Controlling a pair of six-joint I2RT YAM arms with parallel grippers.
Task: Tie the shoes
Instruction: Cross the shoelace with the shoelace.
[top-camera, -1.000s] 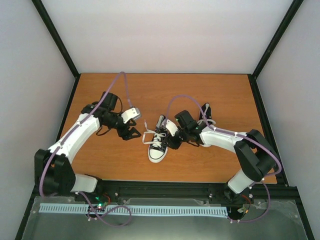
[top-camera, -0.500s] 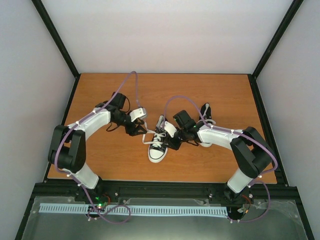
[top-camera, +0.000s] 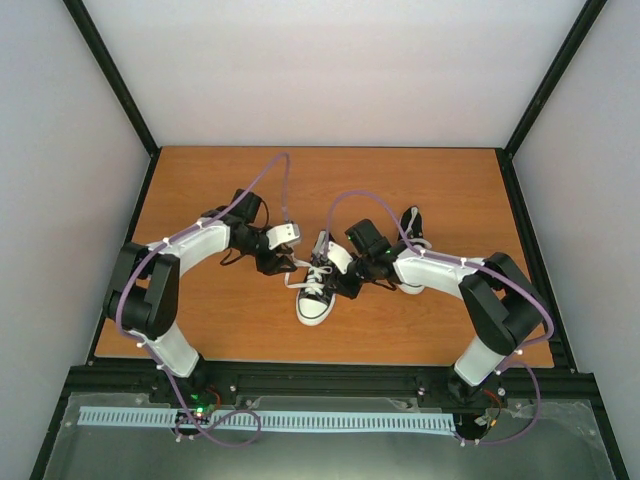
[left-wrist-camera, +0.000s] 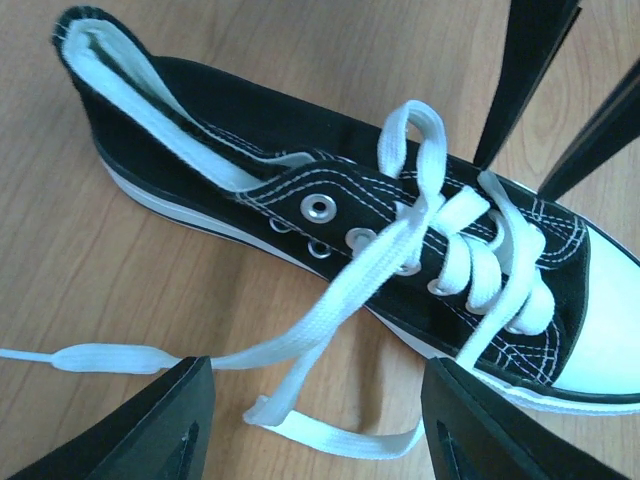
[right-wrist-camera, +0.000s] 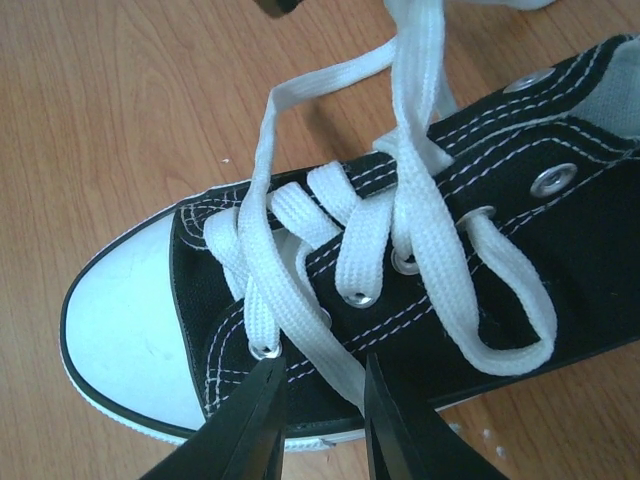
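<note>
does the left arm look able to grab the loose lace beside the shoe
Probably yes: the left gripper hangs open right over the loose lace on the table beside the shoe, nothing between them.

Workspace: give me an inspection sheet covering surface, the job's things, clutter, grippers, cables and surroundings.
Surface: wooden table, orange-brown.
Job's things: front shoe at centre, toe toward the arm bases, laces untied, one end trailing on the table; second shoe behind the right arm, partly hidden.
Clutter: tiny white specks by the front shoe; otherwise nothing seen.
Grippers: left gripper open, a lace end lying between its fingers; right gripper narrowly open over the lower lace rows, nothing seen clamped.
Cables: purple cables loop off both arms.
Surroundings: white walls, black frame posts.
</note>
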